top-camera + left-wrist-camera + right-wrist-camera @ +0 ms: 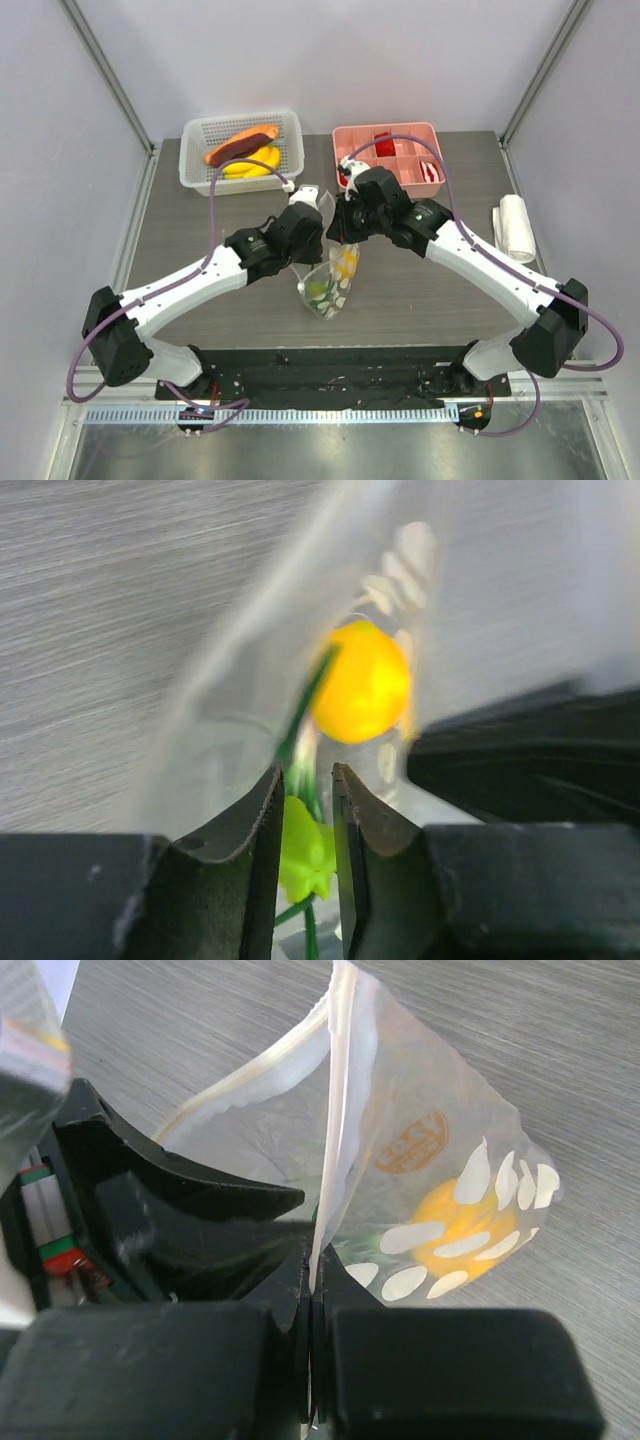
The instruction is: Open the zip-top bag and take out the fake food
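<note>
The clear zip-top bag (330, 282) with white dots hangs between my two grippers at mid-table. A yellow piece (347, 262) and a small green piece (318, 290) are inside it. My right gripper (345, 225) is shut on the bag's white zip edge (335, 1110), seen in its wrist view (310, 1265). My left gripper (312, 215) is at the bag's mouth. In its wrist view (305, 770) the jaws stand narrowly apart, with the green piece (305, 850) showing through the gap and the yellow piece (362, 680) beyond. The orange-and-maroon sausage (242, 143) and yellow bananas (255, 163) lie in the basket.
The white perforated basket (190, 150) stands at the back left. A pink divided tray (345, 135) with red and white blocks (430, 172) stands at the back right, close behind the right gripper. A white roll (515, 225) lies at the right edge.
</note>
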Available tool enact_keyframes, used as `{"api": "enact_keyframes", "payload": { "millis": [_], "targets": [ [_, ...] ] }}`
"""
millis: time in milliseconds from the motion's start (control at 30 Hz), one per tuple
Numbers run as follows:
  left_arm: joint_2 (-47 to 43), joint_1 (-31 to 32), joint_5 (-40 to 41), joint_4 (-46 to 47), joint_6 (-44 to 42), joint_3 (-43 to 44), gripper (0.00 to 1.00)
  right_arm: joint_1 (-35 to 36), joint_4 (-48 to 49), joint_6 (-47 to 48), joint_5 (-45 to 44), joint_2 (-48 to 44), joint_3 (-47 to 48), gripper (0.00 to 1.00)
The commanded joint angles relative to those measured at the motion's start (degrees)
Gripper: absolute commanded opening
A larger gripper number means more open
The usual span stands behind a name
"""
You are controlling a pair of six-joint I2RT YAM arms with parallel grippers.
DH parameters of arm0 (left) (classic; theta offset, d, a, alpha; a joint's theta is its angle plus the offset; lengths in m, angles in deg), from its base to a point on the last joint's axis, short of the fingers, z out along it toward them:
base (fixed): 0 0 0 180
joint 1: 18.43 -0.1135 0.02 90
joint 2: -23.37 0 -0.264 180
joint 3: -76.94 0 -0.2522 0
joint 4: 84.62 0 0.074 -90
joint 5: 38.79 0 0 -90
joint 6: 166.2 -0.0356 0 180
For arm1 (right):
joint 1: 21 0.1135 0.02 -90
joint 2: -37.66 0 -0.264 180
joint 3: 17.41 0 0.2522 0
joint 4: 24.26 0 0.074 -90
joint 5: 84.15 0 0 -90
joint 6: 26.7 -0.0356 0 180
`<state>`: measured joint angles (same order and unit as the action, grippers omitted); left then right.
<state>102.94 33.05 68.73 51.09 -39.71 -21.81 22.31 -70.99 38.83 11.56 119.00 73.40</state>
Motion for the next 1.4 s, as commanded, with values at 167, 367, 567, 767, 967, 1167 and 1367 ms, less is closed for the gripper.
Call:
{"api": "enact_keyframes", "payload": {
  "millis": [167, 367, 567, 767, 967, 1167, 1367],
  "targets": [
    [-8.63, -0.85, -7.14, 2.31, -0.37, 0.64, 0.24, 3.35, 2.21, -1.81, 2.1, 4.61, 7.58, 0.01],
    [-8.73, -3.14, -12.05, 1.07, 0.43, -0.95, 0.29, 5.2, 3.35, -3.04, 2.28, 6.9, 8.73, 0.01],
    [-3.9, -3.14, -20.76, -2.7, -4.49, -1.3, 0.28, 5.21, 3.79, -2.87, 1.58, 6.29, 6.45, 0.01],
    [-7.93, -3.06, -23.93, -0.06, -4.5, -8.76, 0.31, 5.29, 3.88, -2.43, 0.0, 6.37, 5.39, 0.01],
    [-7.24, -3.06, -26.84, -2.52, -6.43, -10.17, 0.31, 5.29, 3.88, -2.16, -1.05, 6.73, 5.03, 0.01],
    [-9.0, -3.06, -28.86, -1.11, -6.6, -13.52, 0.34, 5.29, 4.32, -2.25, -1.58, 7.16, 4.77, 0.01],
    [-7.41, -3.06, -26.84, -2.7, -7.49, -14.92, 0.42, 5.29, 5.02, -2.51, -1.58, 8.04, 4.16, 0.01]
  ]
}}
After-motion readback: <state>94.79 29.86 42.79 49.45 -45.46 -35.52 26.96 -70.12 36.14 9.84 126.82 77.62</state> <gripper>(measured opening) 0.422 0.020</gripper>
